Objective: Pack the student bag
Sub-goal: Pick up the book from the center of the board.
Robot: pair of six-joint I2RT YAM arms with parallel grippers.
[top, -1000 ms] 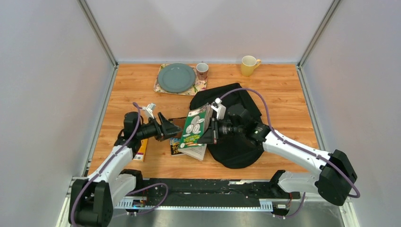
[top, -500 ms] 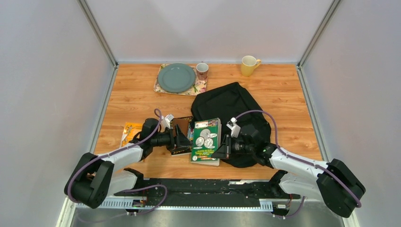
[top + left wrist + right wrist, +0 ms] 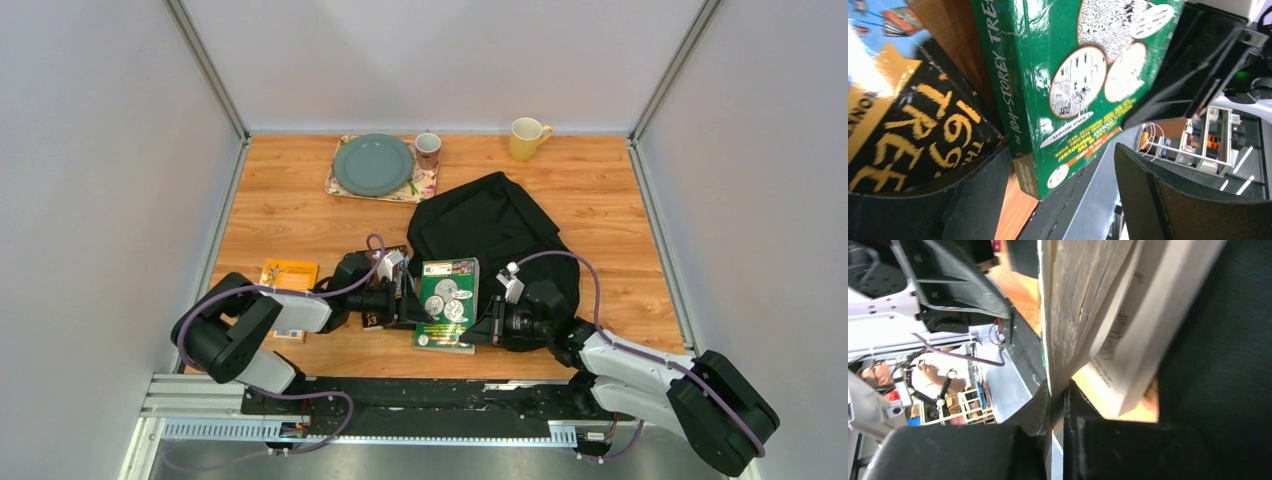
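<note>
Student bag is lying flat on the bench, a bit right of the middle, with its near end tucked under the right arm. Just off its near-left edge there's a green book sitting on top of a pale book. The right hand has its fingers pressed together, pinching the green book's edge. The left hand is spread wide around that book's other corner, one finger over a black book with yellow lettering, not gripping anything. An orange book lies further left. At the back are a grey-green plate on a floral mat, a small mug and a yellow mug.
</note>
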